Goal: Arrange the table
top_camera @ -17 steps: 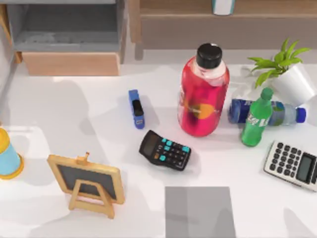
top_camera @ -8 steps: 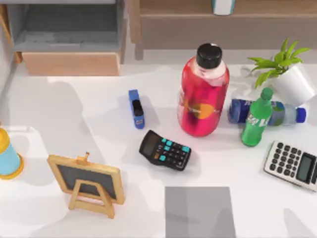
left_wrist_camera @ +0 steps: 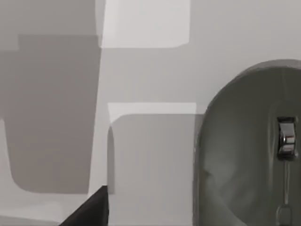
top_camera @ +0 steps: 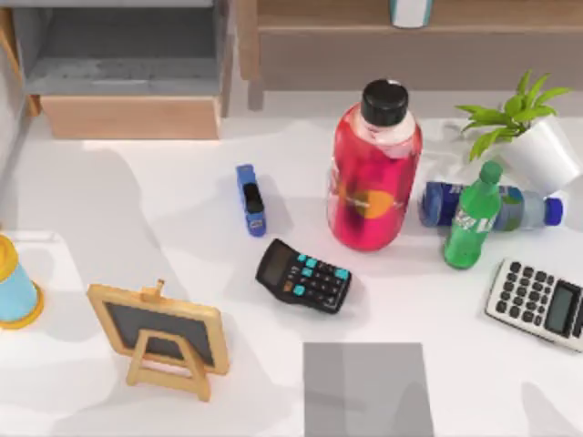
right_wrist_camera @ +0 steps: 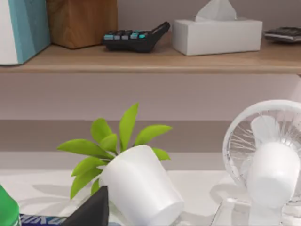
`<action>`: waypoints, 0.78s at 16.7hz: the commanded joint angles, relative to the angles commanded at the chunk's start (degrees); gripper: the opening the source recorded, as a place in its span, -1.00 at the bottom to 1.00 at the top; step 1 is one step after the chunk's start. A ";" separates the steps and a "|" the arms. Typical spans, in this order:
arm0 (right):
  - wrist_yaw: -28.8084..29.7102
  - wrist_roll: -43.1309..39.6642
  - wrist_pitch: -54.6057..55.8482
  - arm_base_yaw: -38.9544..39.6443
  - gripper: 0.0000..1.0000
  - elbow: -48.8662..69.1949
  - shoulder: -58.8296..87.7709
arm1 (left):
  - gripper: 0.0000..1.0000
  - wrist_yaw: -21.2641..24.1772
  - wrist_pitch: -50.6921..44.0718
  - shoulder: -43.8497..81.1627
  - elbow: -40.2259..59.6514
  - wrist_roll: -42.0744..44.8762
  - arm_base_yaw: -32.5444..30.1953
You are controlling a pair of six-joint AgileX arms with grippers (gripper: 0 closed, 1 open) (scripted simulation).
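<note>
The table (top_camera: 182, 218) is a wide white top. On it stand a large red bottle (top_camera: 373, 182), a green bottle (top_camera: 472, 218) and a small chalkboard easel (top_camera: 164, 332). A blue stapler (top_camera: 250, 198), a black calculator (top_camera: 303, 276), a light calculator (top_camera: 539, 303) and a blue bottle on its side (top_camera: 515, 208) lie flat. A dark corner of my left gripper (left_wrist_camera: 89, 212) hangs over bare white surface. A dark corner of my right gripper (right_wrist_camera: 91, 212) faces the potted plant (right_wrist_camera: 141, 193).
A grey mat (top_camera: 367, 390) lies at the front middle. A light-wood shelf unit (top_camera: 127, 64) runs along the back, holding a black calculator (right_wrist_camera: 134, 37) and a tissue box (right_wrist_camera: 216, 33). A white fan (right_wrist_camera: 270, 160) stands beside the plant (top_camera: 537, 146). A blue-and-yellow cup (top_camera: 14, 287) sits at the left edge.
The shadows on the left part of the table have shifted a little. None of the objects has moved.
</note>
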 joint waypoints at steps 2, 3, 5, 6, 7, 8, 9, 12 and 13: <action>0.00 0.00 0.00 0.00 1.00 0.00 0.00 | 1.00 0.00 0.00 0.00 0.00 0.00 0.00; 0.00 0.00 0.00 0.00 1.00 0.00 0.00 | 1.00 0.00 0.00 0.00 0.00 0.00 0.00; 0.00 0.00 0.00 0.00 1.00 0.00 0.00 | 0.70 0.00 0.00 0.00 0.00 0.00 0.00; 0.00 0.00 0.00 0.00 1.00 0.00 0.00 | 0.55 0.00 0.00 0.00 0.00 0.00 0.00; 0.00 0.00 0.00 0.00 1.00 0.00 0.00 | 0.40 0.00 0.00 0.00 0.00 0.00 0.00; 0.00 0.00 0.00 0.00 1.00 0.00 0.00 | 0.25 0.00 0.00 0.00 0.00 0.00 0.00; 0.00 0.00 0.00 0.00 1.00 0.00 0.00 | 0.10 0.00 0.00 0.00 0.00 0.00 0.00; 0.00 0.00 0.00 0.00 1.00 0.00 0.00 | -0.36 0.00 0.00 0.00 0.00 0.00 0.00; 0.00 0.00 0.00 0.00 1.00 0.00 0.00 | -0.51 0.00 0.00 0.00 0.00 0.00 0.00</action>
